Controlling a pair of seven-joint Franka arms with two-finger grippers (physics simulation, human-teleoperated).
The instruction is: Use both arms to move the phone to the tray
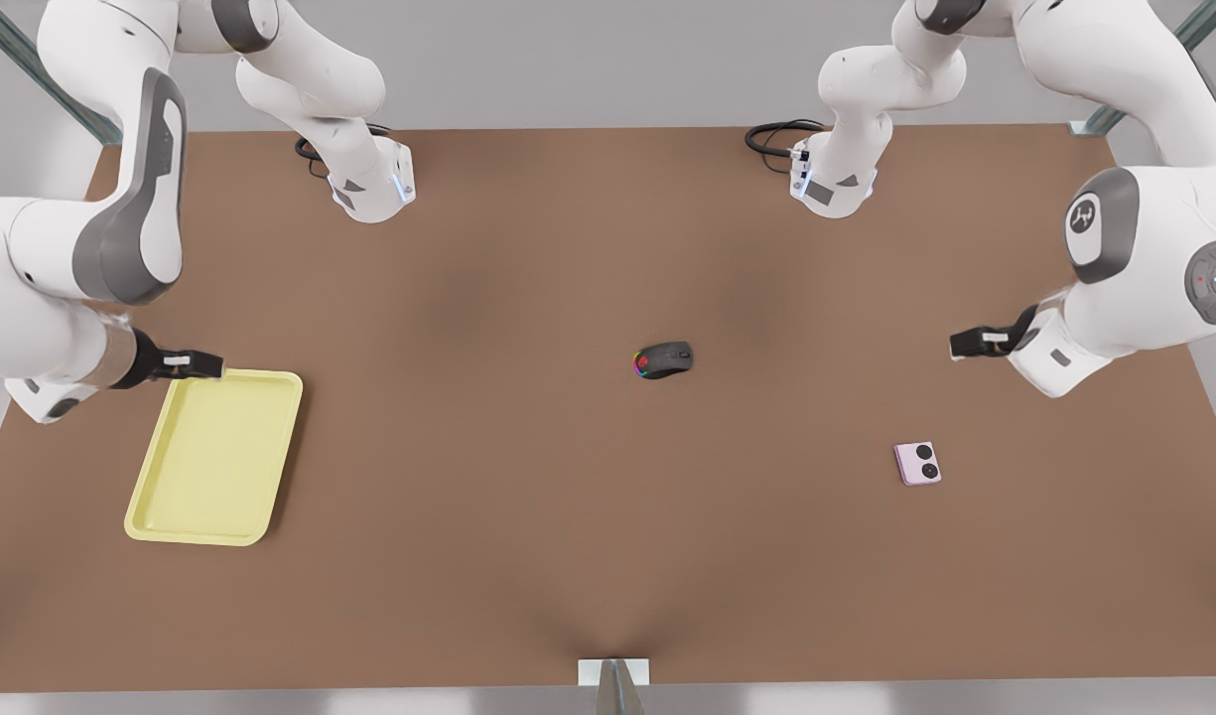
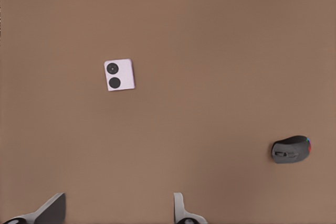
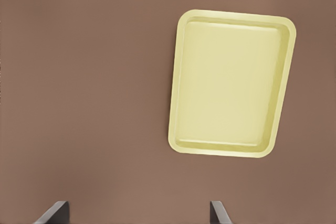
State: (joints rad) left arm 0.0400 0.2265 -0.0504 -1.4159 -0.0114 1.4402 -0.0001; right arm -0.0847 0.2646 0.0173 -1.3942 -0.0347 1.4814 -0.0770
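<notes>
Your phone (image 1: 917, 463) lies flat on the brown table (image 1: 528, 516), face down with its two black circles showing, toward the front view's right and well apart from the tray (image 1: 214, 457), which sits near the front view's left edge. Between them, near the table's middle, is a black mouse (image 1: 664, 359) with coloured lights. Your left gripper (image 1: 968, 344) hangs above the table on the front view's right, near the phone but not touching it — in the left wrist view the phone (image 2: 119, 74) and the mouse (image 2: 291, 149) lie below it, and its fingers (image 2: 181, 209) stand wide apart with nothing between them. Your right gripper (image 1: 210, 366) hovers at the tray's far corner on the front view's left; the right wrist view looks down on the tray (image 3: 178, 103), and its fingers (image 3: 219, 214) are also spread wide — holding nothing.
</notes>
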